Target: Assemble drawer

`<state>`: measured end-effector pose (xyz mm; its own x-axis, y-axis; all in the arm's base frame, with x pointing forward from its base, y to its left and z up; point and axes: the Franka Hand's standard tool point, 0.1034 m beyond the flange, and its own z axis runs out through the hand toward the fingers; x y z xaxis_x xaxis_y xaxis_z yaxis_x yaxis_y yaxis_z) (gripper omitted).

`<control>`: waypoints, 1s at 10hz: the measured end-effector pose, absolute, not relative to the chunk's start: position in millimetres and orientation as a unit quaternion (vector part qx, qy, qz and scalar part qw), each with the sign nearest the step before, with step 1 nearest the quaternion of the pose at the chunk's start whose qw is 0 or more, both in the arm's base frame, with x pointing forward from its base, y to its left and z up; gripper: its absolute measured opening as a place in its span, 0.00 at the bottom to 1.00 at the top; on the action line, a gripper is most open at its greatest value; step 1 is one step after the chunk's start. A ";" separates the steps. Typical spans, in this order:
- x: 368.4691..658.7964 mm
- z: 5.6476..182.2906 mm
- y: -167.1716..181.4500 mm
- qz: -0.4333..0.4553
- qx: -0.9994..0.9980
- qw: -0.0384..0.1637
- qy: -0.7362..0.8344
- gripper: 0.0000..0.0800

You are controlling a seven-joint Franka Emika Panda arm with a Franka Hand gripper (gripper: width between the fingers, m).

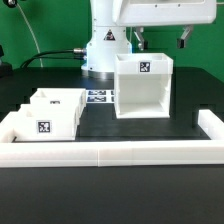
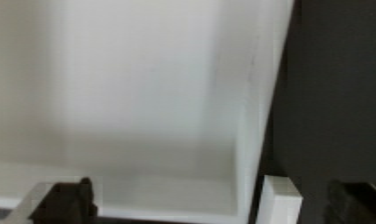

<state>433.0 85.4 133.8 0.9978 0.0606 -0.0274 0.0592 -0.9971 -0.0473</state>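
The white cube-like housing (image 1: 143, 88) stands upright at the middle right, its tag facing the camera. Two small open-top trays (image 1: 45, 118) (image 1: 60, 100) sit one behind the other at the exterior view's left, each with a tag. My gripper (image 1: 159, 42) hangs just above the housing's top rim, open and empty. In the wrist view my gripper (image 2: 211, 205) looks down into the housing (image 2: 149, 100). One side wall's top edge (image 2: 277, 200) lies between the dark fingertips (image 2: 64, 203), nearer one of them, with no contact visible.
A long low white border wall (image 1: 110, 150) runs along the front and turns up both sides. The marker board (image 1: 98, 97) lies flat behind the trays, in front of the robot's base (image 1: 105, 55). The table is black.
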 end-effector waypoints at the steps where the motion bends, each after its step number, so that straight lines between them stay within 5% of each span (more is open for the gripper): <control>1: 433.1 133.6 85.0 0.015 -0.999 0.023 -0.031 0.81; 4: 431.7 132.1 85.5 0.012 -0.999 0.027 -0.024 0.81; 10: 394.0 100.9 92.0 0.013 -0.999 0.037 0.000 0.81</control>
<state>394.0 92.0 100.9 0.9997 0.0007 -0.0251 -0.0011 -0.9972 -0.0746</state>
